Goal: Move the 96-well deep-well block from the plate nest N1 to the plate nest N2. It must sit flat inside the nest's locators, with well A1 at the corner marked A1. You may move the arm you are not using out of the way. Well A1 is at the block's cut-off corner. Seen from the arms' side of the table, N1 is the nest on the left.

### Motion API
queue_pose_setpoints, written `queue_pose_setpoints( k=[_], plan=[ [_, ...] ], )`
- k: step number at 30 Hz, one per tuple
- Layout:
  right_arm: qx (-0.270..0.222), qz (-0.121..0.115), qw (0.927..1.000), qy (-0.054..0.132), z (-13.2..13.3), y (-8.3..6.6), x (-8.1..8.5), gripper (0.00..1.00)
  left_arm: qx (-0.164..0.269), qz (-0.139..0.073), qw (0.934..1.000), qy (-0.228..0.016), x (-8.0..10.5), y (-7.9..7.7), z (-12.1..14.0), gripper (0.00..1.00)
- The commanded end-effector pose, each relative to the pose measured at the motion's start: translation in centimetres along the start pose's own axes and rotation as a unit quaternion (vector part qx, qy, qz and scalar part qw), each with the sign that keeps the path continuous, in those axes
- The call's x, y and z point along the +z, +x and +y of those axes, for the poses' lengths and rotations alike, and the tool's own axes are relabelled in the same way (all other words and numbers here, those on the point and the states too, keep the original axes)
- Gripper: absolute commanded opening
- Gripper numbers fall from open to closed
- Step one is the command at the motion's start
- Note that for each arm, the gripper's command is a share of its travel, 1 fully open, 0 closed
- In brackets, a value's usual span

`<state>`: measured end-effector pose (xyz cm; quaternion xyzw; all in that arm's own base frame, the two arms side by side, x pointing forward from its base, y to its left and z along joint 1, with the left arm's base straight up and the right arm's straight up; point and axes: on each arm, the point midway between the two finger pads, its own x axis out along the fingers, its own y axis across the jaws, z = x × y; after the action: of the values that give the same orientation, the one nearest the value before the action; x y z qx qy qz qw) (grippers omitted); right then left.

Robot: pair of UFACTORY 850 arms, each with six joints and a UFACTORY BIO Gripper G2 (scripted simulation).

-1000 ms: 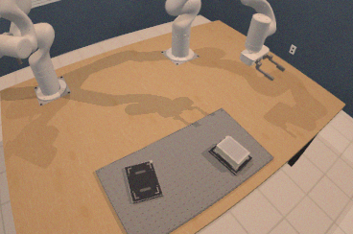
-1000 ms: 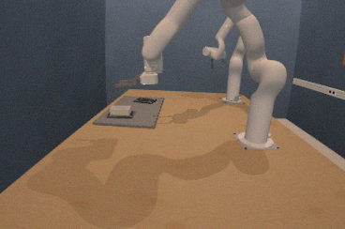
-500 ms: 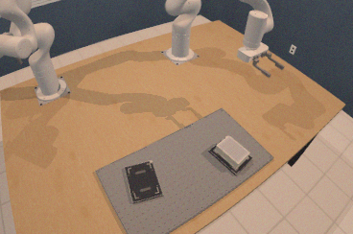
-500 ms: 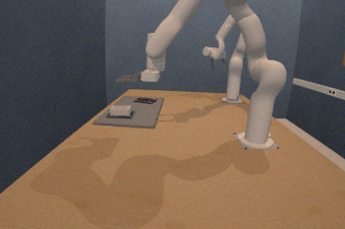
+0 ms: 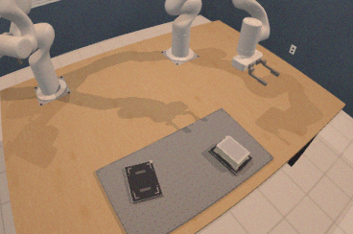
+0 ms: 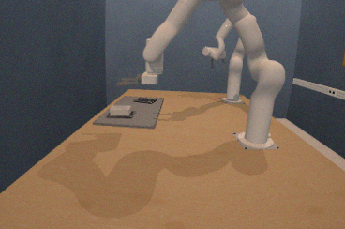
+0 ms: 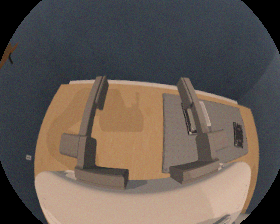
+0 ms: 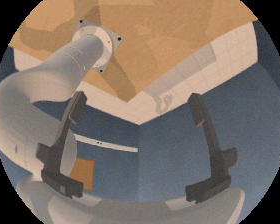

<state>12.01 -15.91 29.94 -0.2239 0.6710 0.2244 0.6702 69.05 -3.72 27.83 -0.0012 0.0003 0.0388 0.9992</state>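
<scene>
The pale deep-well block [image 5: 232, 149] [image 6: 121, 110] [image 7: 206, 114] sits upright on the dark nest N1 [image 5: 243, 166] [image 7: 189, 123]. Its cut-off corner cannot be made out. The dark nest N2 [image 5: 144, 181] [image 6: 145, 100] [image 7: 238, 135] is empty; a small pale spot shows at one corner in the top view, too small to read. My left gripper [image 5: 270, 79] [image 6: 120, 82] [image 7: 143, 80] is open and empty, its fingers roughly level, high above the table and off to N1's outer side. My right gripper [image 6: 218, 67] [image 8: 138, 95] is open and empty, raised far from both nests.
Both nests are on a grey board [image 5: 182, 175] [image 6: 150, 116] [image 7: 173, 135] on the wooden table [image 5: 82, 132]. The left arm's base [image 5: 180, 56] and the right arm's base [image 5: 52, 89] stand along the back edge. Nothing stands between the nests.
</scene>
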Motion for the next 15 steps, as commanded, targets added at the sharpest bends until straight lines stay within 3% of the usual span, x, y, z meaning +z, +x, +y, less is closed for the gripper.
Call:
queue_pose_setpoints(
  k=[1,15],
  plan=[
    [-0.001,0.000,1.0000,0.000,0.0,0.0,0.0,1.00,0.001,-0.001,1.0000,0.001,-0.9,0.6,-1.8,0.37],
    [-0.001,0.000,1.0000,0.000,0.0,0.0,0.0,1.00,0.001,-0.001,1.0000,0.001,-3.8,1.7,-6.9,0.37]
  ],
)
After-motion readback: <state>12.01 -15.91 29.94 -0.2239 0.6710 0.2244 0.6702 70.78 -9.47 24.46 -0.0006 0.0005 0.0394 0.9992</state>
